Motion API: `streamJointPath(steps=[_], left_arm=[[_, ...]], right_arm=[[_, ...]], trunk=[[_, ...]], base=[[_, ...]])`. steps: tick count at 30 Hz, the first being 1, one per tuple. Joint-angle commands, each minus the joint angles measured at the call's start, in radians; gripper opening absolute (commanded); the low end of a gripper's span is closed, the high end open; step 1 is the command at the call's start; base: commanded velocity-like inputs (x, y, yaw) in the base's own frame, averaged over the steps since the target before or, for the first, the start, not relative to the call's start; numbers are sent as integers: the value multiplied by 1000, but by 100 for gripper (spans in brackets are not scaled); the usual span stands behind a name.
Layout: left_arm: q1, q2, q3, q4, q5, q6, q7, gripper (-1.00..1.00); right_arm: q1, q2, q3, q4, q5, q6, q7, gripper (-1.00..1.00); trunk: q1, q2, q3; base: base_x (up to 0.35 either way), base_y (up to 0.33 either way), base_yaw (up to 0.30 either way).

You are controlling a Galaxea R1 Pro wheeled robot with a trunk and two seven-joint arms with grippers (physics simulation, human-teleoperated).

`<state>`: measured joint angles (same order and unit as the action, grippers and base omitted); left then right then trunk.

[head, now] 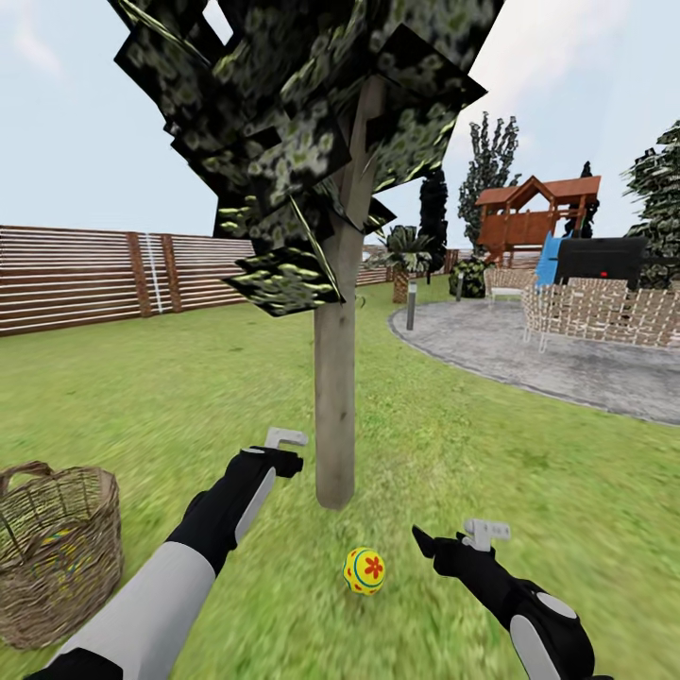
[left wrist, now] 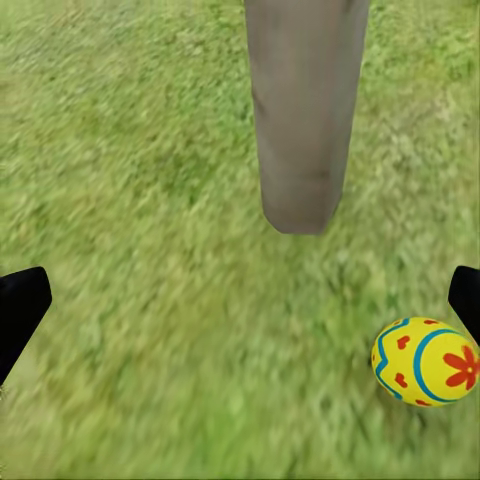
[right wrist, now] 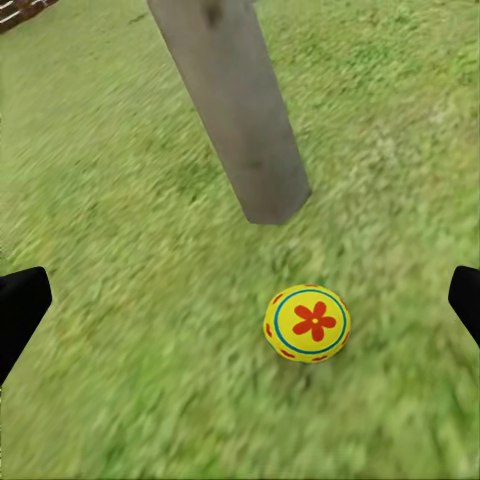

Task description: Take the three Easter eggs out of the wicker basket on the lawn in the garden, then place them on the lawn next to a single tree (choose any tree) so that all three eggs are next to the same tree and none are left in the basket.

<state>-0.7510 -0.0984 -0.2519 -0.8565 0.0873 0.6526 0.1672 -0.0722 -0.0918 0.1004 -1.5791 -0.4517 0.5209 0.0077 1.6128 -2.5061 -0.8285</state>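
One egg (head: 365,570) lies on the grass by the tree (head: 336,406). Both pincers, left (head: 286,451) and right (head: 451,542), hang spread and hold nothing. The basket (head: 59,552) sits left.

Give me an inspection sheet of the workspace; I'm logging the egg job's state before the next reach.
Surface: lawn, green grass with yellowish patches, flat.
Job's things: one Easter egg lies on the grass just in front of the tree trunk, apart from it. Wicker basket stands at the left; a coloured glint shows through its weave, the count of eggs inside cannot be told.
Clutter: nothing seen.
Grippers: left gripper empty, jaws apart, beside the trunk. Right gripper empty, jaws apart, right of the egg.
Cables: nothing seen.
Surroundings: slat fence, grey paved patio with pale woven seats, playset behind.
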Motion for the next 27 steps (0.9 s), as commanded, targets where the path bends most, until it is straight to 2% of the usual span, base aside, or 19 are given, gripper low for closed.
streamJointPath(steps=[1, 9, 19, 27], left_arm=[[-1, 0, -3, -1, 9, 4, 8, 100], [-1, 0, -2, 1, 9, 7, 9, 100], [-8, 0, 9, 74, 16, 149, 10, 100], [-26, 0, 12, 171, 19, 197, 11, 100]], right_arm=[[-1, -1, 0, -1, -1, 4, 1, 100], [0, 0, 0, -1, -1, 4, 1, 100], [-1, -1, -1, -1, -1, 4, 1, 100], [-1, -3, -1, -1, -1, 6, 0, 100]], trunk=[[-1, 0, 3], [-4, 2, 34], [-9, 4, 72], [-12, 6, 103]], base=[[0, 0, 0], [0, 0, 0], [0, 0, 0], [0, 0, 0]])
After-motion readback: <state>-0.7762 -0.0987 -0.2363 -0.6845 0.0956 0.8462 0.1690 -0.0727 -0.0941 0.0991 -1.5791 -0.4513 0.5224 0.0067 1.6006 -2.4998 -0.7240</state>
